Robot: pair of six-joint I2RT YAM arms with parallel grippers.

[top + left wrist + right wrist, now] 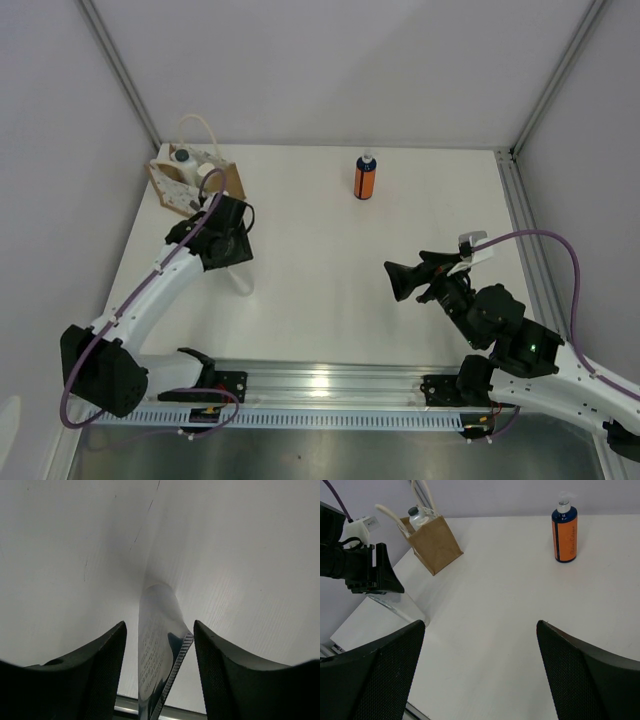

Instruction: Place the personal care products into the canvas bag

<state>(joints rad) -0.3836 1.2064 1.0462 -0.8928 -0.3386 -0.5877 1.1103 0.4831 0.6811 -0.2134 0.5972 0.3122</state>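
The canvas bag (pixel 195 180) (pixel 437 542) stands at the far left corner. A dark-capped white bottle (pixel 182 156) (pixel 415 514) and a cream-white cylinder (pixel 207 172) sit inside it. The orange bottle with the white cap (pixel 365 178) (pixel 564 532) stands upright on the table at the far middle. My left gripper (pixel 235 258) (pixel 159 625) hovers just in front of the bag, open. A translucent printed tube (pixel 155 645) (pixel 395 604) with a crimped end lies between its fingers, with a gap on both sides. My right gripper (pixel 405 265) (pixel 481 623) is open and empty over the right middle, well short of the orange bottle.
White walls close the table at the back and both sides. Metal frame posts (pixel 120 70) run up the corners. An aluminium rail (pixel 330 380) carries both arm bases along the near edge. A purple cable (pixel 560 250) loops over the right arm.
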